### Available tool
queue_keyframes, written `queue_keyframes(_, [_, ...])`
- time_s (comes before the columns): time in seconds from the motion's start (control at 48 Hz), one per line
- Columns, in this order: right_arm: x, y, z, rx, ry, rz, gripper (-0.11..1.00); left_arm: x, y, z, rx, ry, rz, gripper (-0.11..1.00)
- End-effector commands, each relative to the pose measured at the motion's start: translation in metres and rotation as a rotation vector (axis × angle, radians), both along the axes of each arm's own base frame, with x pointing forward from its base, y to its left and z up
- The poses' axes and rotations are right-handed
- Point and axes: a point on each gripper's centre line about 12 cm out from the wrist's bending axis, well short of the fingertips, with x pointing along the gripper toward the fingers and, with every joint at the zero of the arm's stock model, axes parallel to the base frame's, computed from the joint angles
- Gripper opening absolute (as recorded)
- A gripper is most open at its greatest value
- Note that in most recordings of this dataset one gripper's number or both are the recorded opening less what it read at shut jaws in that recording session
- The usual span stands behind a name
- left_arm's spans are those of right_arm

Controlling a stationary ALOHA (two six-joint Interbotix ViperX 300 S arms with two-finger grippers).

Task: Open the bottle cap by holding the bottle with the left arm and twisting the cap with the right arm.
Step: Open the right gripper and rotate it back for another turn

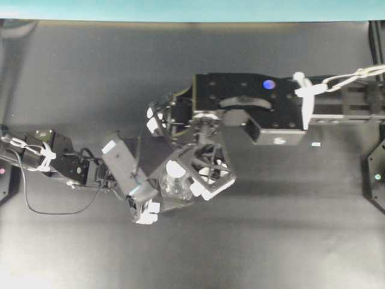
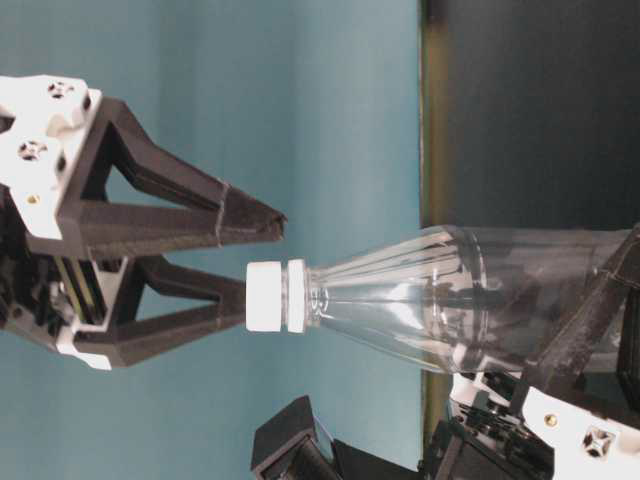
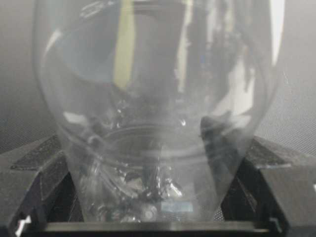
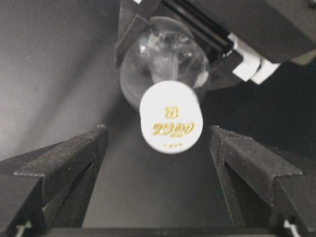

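Right up close to the left wrist cam was the bottle (image 3: 153, 123), clear and thin. My left gripper (image 1: 157, 195) was squeezed on its body, holding it upright. My right gripper (image 4: 155, 148) was wide open, one finger each side of the cap (image 4: 171, 117), not touching it. I guessed the bottle was light, slick and easy to squash, so no hard squeeze. Best spot to grab was the cap's side, which looked small and stiff. Below was a dark table (image 1: 72, 72) w/ a teal wall (image 2: 300, 100) behind.
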Motion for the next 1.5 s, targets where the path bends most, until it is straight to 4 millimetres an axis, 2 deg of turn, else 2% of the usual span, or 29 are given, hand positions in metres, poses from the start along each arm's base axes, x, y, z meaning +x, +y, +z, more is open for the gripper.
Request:
queue_keyframes(0.0, [-0.009, 0.008, 0.025, -0.002, -0.061, 0.017, 0.78, -0.001, -0.005, -0.001, -0.001, 0.009, -0.014, 0.81])
queue_keyframes(0.125, [-0.017, 0.009, 0.046, -0.025, -0.110, -0.026, 0.78, -0.002, -0.005, -0.002, 0.000, 0.015, -0.014, 0.81])
queue_keyframes(0.188, [-0.019, 0.007, 0.058, -0.014, -0.138, -0.109, 0.78, -0.002, -0.005, -0.003, 0.000, 0.020, -0.014, 0.81])
queue_keyframes(0.271, [-0.020, 0.005, 0.074, 0.044, -0.157, -0.283, 0.79, -0.002, -0.005, -0.003, 0.000, 0.025, -0.013, 0.81])
queue_keyframes(0.375, [-0.019, 0.002, 0.088, 0.151, -0.139, -0.587, 0.79, -0.002, -0.005, -0.003, 0.000, 0.028, -0.013, 0.81])
queue_keyframes(0.438, [-0.017, -0.001, 0.092, 0.219, -0.092, -0.812, 0.79, -0.002, -0.005, -0.002, 0.000, 0.025, -0.013, 0.81])
queue_keyframes(0.521, [-0.015, -0.005, 0.094, 0.257, -0.024, -1.007, 0.79, -0.002, -0.005, -0.001, 0.000, 0.023, -0.014, 0.81])
queue_keyframes(0.73, [-0.003, 0.003, 0.090, 0.282, 0.102, -1.306, 0.79, -0.002, -0.005, 0.002, 0.000, 0.017, -0.014, 0.81])
queue_keyframes(0.855, [0.008, 0.016, 0.082, 0.292, 0.112, -1.338, 0.79, -0.003, -0.005, 0.002, -0.001, 0.017, -0.013, 0.81])
queue_keyframes(0.98, [0.015, 0.024, 0.063, 0.253, 0.152, -1.332, 0.79, -0.003, -0.005, 0.003, -0.001, 0.017, -0.014, 0.81])
queue_keyframes(1.23, [0.023, 0.023, 0.032, 0.196, 0.204, -1.340, 0.79, -0.006, -0.006, 0.001, 0.000, 0.025, -0.017, 0.81])
queue_keyframes(1.48, [0.028, 0.025, 0.013, 0.205, 0.197, -1.339, 0.78, -0.006, -0.007, 0.001, 0.001, 0.023, -0.020, 0.81])
